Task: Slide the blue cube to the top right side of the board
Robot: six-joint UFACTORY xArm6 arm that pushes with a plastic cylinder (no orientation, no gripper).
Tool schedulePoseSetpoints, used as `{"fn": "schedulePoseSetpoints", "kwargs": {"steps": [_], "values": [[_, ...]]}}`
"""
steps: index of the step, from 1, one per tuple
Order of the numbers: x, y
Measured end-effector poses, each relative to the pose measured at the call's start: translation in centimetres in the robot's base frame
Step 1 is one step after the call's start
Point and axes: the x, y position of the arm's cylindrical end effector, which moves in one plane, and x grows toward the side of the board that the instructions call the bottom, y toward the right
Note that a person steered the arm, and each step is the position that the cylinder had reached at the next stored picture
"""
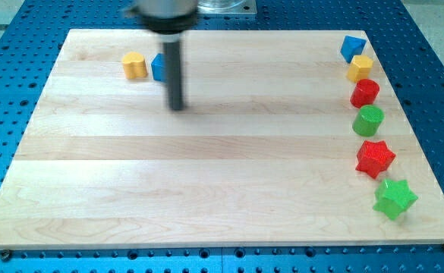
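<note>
Two blue blocks show; mine, the blue cube (158,67), sits at eleven o'clock on the desk (206,189), partly hidden behind my tip (177,107). Light, rigid, probably slippery (no jaws on this end effector), so I'd push its left face.

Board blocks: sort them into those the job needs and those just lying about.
Job: my tip, lower right of the blue cube; board.
Lying about: left yellow block; right blue block; right yellow block; red cylinder; green cylinder; red star; green star.
</note>
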Motion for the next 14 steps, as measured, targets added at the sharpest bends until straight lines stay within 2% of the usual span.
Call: {"fn": "schedulePoseSetpoints", "kwargs": {"steps": [1, 2, 3, 4, 5, 6, 8, 9, 10, 11, 12, 13, 14], "values": [[-3.3, 0.9], [-6.9, 5.9], [-5.0, 1.1], [-7.9, 0.5], [-10.1, 2.6], [-10.6, -0.5], [-11.7, 12.5], [-11.7, 8.4], [-12.6, 6.8], [-12.7, 16.4], [-12.8, 15.5], [-14.2, 10.7], [-15.5, 15.2]]}}
